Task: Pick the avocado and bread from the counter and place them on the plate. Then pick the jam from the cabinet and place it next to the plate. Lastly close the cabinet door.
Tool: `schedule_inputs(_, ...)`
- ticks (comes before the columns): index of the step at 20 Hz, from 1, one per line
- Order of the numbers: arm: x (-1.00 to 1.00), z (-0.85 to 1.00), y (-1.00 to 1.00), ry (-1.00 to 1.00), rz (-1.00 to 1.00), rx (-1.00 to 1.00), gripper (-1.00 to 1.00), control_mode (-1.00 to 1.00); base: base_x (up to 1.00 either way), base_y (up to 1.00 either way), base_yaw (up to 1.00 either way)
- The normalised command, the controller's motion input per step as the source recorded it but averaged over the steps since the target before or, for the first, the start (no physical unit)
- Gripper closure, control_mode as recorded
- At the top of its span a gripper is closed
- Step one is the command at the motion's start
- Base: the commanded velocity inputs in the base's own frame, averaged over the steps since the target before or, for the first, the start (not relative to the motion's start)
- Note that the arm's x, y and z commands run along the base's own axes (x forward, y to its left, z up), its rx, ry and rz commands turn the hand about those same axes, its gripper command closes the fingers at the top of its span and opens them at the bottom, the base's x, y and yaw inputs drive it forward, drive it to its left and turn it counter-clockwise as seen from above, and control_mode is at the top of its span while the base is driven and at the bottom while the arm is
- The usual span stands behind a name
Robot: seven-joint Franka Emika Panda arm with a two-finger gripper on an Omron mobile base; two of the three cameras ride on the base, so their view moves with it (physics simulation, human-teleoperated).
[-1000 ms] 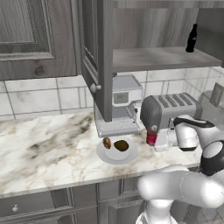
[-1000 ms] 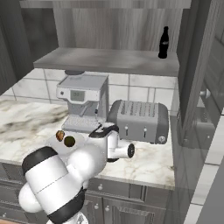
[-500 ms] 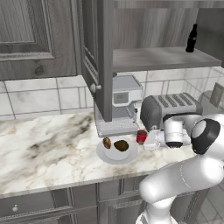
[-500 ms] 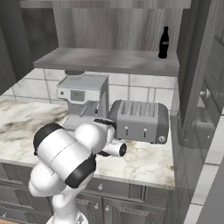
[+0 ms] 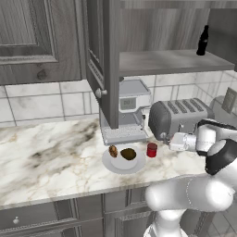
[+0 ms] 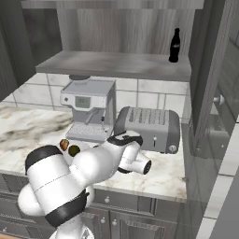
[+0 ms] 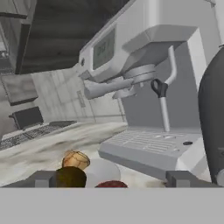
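The hand [image 7: 112, 181] stands wide, holding nothing. The jam [image 5: 152, 149] sits on the desk [image 5: 46, 157] just beside the plate [image 5: 111, 163], which carries the avocado [image 5: 128, 153] and the bread [image 5: 113, 151]. Bare desk lies left of the plate. No writing is readable.

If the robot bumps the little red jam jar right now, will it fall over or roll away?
Probably not easily. The jam stands upright on the counter, short and wide, so a light bump would likely just slide it. A hard knock could tip it, and being round it might roll toward the plate beside it.
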Motion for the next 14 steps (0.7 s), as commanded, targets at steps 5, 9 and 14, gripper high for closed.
schedule_inputs(5,-0.63,1.0,-0.03,0.01,-0.2,0.02,-1.0,-1.0,0.0,0.0,0.0)
schedule_inputs(9,-0.96,1.0,0.0,0.0,-0.19,0.0,-1.0,-1.0,0.0,0.0,0.0)
schedule_inputs(14,-1.0,0.98,0.06,0.01,-0.19,0.0,-1.0,-1.0,0.0,0.0,0.0)
